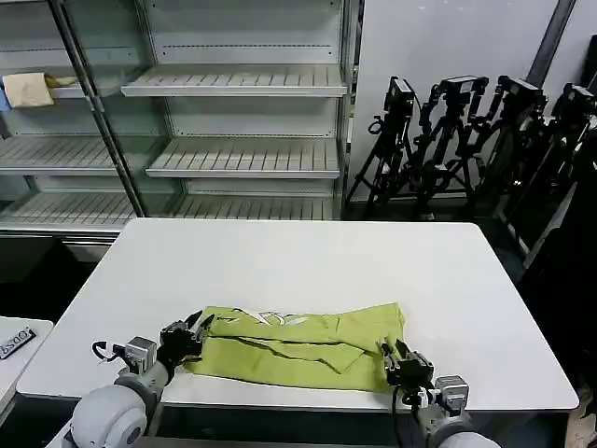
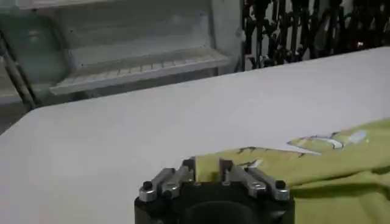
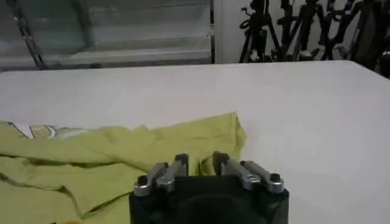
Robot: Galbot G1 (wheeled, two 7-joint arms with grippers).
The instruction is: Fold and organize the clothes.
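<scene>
The T-shirt (image 1: 303, 347) lies on the white bench (image 1: 308, 271), near the front edge, folded into a long lime yellow-green band running left to right. Its white-and-dark printed graphic (image 1: 270, 319) shows on the upper layer toward the left, and a loose flap lies creased across the middle.

The left end effector (image 1: 198, 329) sits at the band's left end, low over the bench. In the left wrist view the left end effector's fingers (image 2: 180, 175) stand wide open, with the shirt's edge rising just beyond the gap; they do not pinch cloth.

The right end effector (image 1: 393, 354) sits at the band's right end, by the front corner of the shirt. In the right wrist view its fingers (image 3: 173, 167) are likewise wide open, pointing at the shirt's folded corner, and do not grip the fabric.

Behind the bench stand empty metal shelves (image 1: 238, 121) and a cluster of black tripods (image 1: 466, 140).
</scene>
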